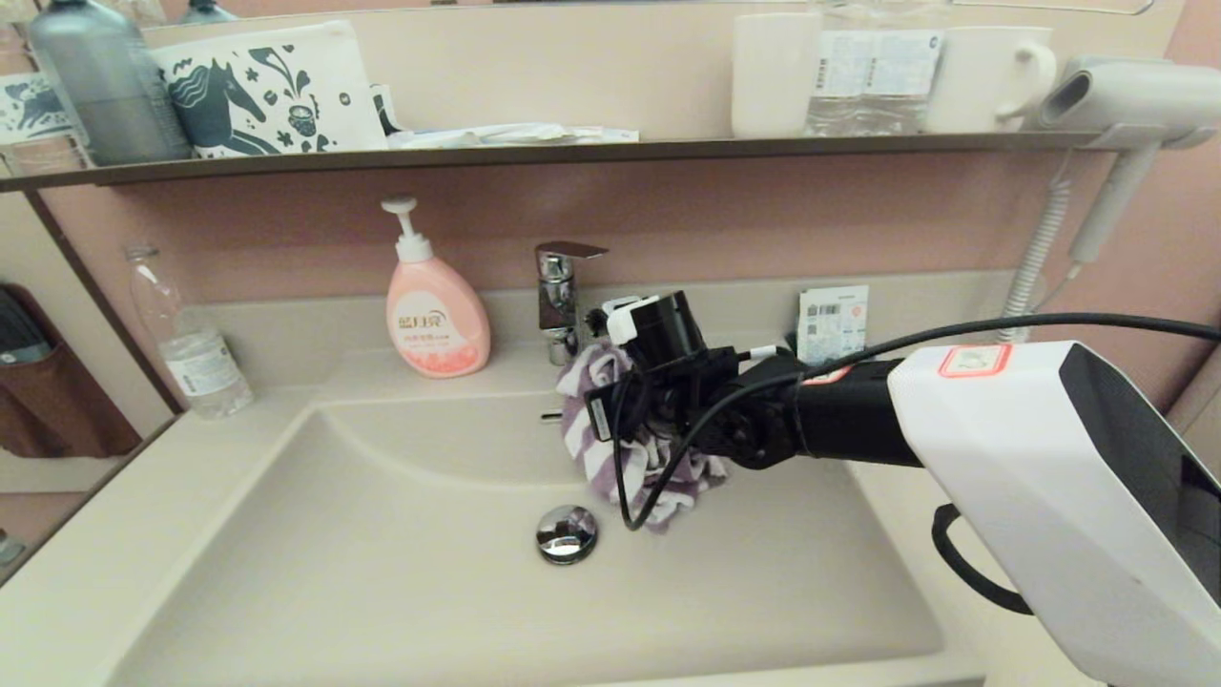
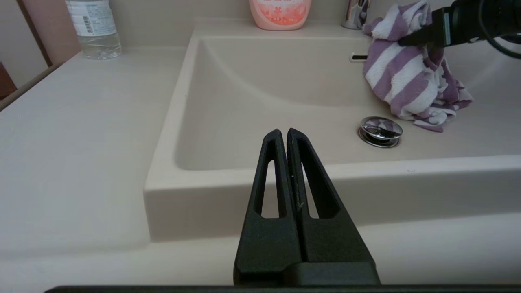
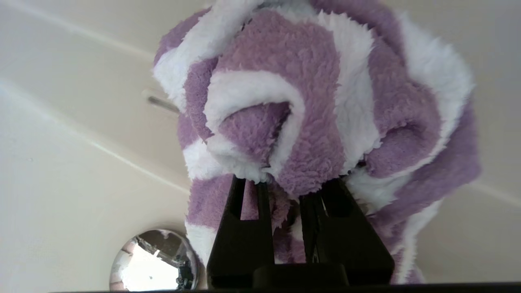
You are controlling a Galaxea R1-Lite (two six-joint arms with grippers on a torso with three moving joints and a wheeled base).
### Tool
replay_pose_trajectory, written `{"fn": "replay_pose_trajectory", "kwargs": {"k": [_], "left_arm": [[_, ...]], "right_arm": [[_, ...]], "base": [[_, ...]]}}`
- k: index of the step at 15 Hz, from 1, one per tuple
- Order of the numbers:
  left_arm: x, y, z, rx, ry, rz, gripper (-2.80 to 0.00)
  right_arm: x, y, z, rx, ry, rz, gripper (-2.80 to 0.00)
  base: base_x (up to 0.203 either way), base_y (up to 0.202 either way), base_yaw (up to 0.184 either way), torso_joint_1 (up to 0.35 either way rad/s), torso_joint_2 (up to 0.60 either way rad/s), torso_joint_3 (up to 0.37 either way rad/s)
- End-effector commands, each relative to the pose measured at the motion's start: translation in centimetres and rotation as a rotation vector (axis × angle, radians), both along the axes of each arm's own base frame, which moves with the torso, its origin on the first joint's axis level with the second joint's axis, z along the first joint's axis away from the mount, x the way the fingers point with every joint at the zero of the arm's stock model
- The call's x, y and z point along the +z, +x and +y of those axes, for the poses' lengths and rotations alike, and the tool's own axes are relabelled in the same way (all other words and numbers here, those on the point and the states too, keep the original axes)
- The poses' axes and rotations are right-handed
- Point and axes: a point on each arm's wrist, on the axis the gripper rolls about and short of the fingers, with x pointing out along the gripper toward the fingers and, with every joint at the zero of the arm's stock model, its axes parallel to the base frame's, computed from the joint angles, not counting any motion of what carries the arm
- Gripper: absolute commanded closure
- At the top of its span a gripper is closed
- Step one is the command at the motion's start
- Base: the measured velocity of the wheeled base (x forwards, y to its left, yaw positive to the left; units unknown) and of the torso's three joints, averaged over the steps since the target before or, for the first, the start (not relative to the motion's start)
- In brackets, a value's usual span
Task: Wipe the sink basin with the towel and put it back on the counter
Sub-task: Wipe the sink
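Towel [image 1: 610,434], purple and white striped, hangs bunched in the right tool [image 3: 285,183], whose fingers are clamped on its folds over the back of the sink basin [image 1: 382,572], just behind and right of the chrome drain plug [image 1: 567,532]. From the head view the black wrist and a looping cable cover much of the cloth; the right wrist view shows the pinch itself and the overflow slot [image 3: 162,103] behind. Only the left wrist view shows the left tool [image 2: 283,136], fingers pressed together and holding nothing, hanging before the basin's front rim. On the table [image 1: 114,534] behind stand a pink soap dispenser [image 1: 434,310], a faucet [image 1: 561,296] and a clear bottle [image 1: 186,343].
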Motion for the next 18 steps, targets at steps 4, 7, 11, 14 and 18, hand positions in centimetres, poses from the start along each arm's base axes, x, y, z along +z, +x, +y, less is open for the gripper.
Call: {"fn": "replay_pose_trajectory", "kwargs": {"k": [4,7,11,14,18], "left_arm": [[0.0,0.0,0.0,0.0,-0.001,-0.001,0.0],[0.0,0.0,0.0,0.0,-0.001,-0.001,0.0],[0.0,0.0,0.0,0.0,-0.001,-0.001,0.0],[0.0,0.0,0.0,0.0,-0.001,-0.001,0.0],[0.0,0.0,0.0,0.0,-0.001,-0.001,0.0]], "right_arm": [[2.7,2.4,-5.2,-0.142,0.034,-0.045,0.0],[2.4,3.5,-7.8,-0.225,0.0,-0.024,0.0],[2.5,3.3,-11.3,-0.302,-0.046,0.07,0.0],[4.3,1.2,-13.0,-0.324,-0.058,0.116,0.0],[12.7,-5.9,-14.7,-0.273,0.138,0.097,0.0]], "base": [[0.0,0.0,0.0,0.0,0.0,0.0],[0.0,0.0,0.0,0.0,0.0,0.0],[0.0,0.0,0.0,0.0,0.0,0.0],[0.0,0.0,0.0,0.0,0.0,0.0],[0.0,0.0,0.0,0.0,0.0,0.0]]}}
